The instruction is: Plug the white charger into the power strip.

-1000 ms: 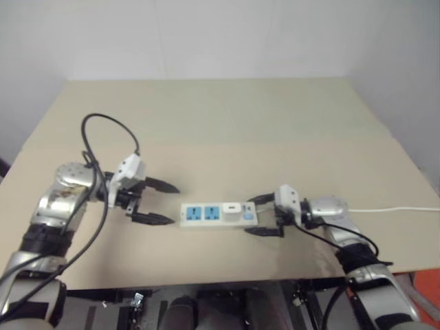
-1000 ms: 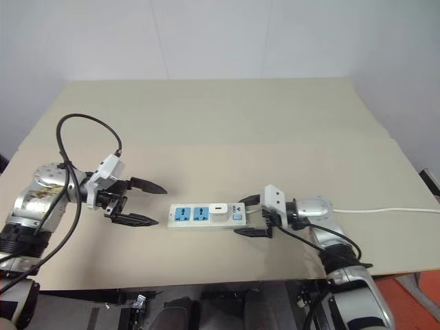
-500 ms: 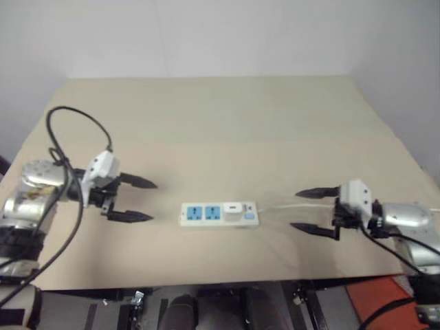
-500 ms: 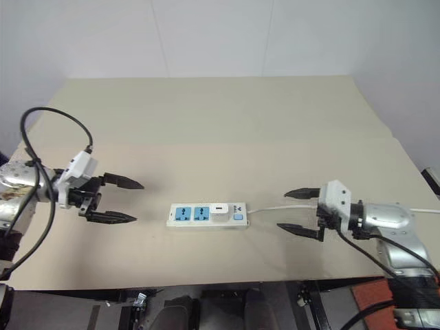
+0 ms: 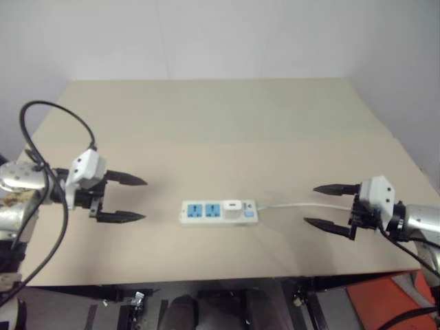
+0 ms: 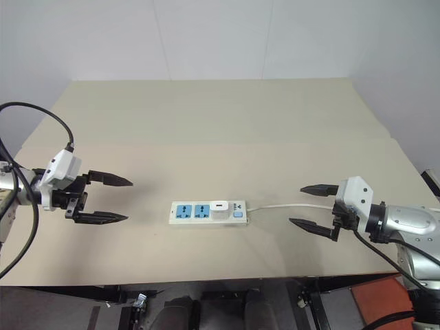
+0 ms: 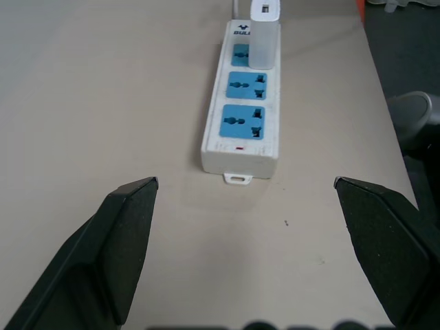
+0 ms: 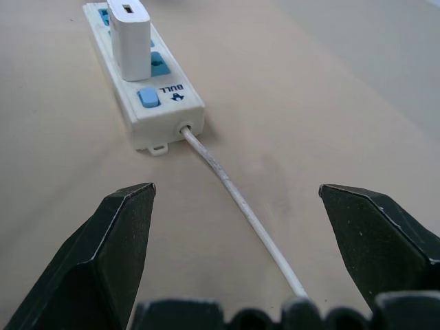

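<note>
Right wrist view gives you the clearest read: the white charger (image 8: 131, 38) stands upright in the power strip (image 8: 148, 86), seated in the socket nearest the blue switch (image 8: 148, 97), just beside the end where the thin cord (image 8: 237, 199) leaves. The other 2 blue socket faces are bare. The strip lies near the middle of the table (image 6: 227, 130).

Both grippers are empty with their fingers spread wide. The left gripper (image 5: 120, 199) hovers well apart from the strip's free end, and the right gripper (image 6: 313, 206) sits well apart from the switch end, straddling the line of the cord without touching it.

By my judgement the plugging is done, so your risks are all about undoing it. If you swing the right arm low across the table, a finger could snag the cord and drag the strip. A careless sweep of either arm over the strip could knock the charger, which stands tall above it. I cannot tell whether the prongs are fully home.
</note>
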`<act>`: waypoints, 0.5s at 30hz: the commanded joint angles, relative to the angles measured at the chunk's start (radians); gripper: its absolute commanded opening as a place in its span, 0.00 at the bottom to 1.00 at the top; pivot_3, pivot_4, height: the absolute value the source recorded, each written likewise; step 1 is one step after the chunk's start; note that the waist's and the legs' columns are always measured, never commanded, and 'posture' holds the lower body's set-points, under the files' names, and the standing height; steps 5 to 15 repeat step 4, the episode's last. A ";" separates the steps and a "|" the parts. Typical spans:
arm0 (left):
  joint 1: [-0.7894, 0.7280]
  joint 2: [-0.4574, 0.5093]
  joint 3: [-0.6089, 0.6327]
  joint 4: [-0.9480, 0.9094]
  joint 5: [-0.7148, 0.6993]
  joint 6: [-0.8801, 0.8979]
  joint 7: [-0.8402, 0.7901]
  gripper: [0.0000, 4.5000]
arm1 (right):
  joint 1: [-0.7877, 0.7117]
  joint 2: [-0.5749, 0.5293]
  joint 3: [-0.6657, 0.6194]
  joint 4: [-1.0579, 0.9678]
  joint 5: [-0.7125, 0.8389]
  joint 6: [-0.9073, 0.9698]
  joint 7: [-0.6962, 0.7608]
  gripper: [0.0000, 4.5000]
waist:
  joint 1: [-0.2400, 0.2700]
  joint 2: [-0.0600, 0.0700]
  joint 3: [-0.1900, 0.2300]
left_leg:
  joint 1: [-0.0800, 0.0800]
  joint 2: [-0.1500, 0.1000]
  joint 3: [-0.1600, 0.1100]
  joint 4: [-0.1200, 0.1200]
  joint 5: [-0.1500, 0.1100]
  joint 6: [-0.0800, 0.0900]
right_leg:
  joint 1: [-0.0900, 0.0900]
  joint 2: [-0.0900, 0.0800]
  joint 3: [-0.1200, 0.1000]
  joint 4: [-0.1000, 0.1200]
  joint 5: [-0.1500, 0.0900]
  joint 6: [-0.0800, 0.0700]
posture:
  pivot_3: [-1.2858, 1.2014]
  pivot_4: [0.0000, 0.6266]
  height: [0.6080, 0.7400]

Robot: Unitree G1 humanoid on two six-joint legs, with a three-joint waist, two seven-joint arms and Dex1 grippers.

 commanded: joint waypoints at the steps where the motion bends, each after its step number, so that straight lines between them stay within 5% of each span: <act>1: -0.004 -0.002 0.035 -0.026 -0.015 0.008 0.006 1.00 | 0.003 -0.016 -0.032 -0.037 0.020 0.007 -0.008 0.99 | 0.000 0.000 0.000 | 0.000 0.000 0.000 0.000 0.000 0.000 | 0.000 0.000 0.000 0.000 0.000 0.000 | 0.52 0.24 1.00; 15: -0.006 -0.011 0.029 -0.030 -0.013 0.013 0.010 1.00 | 0.013 -0.017 -0.034 -0.044 0.015 0.008 -0.015 0.99 | 0.000 0.000 0.000 | 0.000 0.000 0.000 0.000 0.000 0.000 | 0.000 0.000 0.000 0.000 0.002 -0.004 | 0.52 0.24 1.00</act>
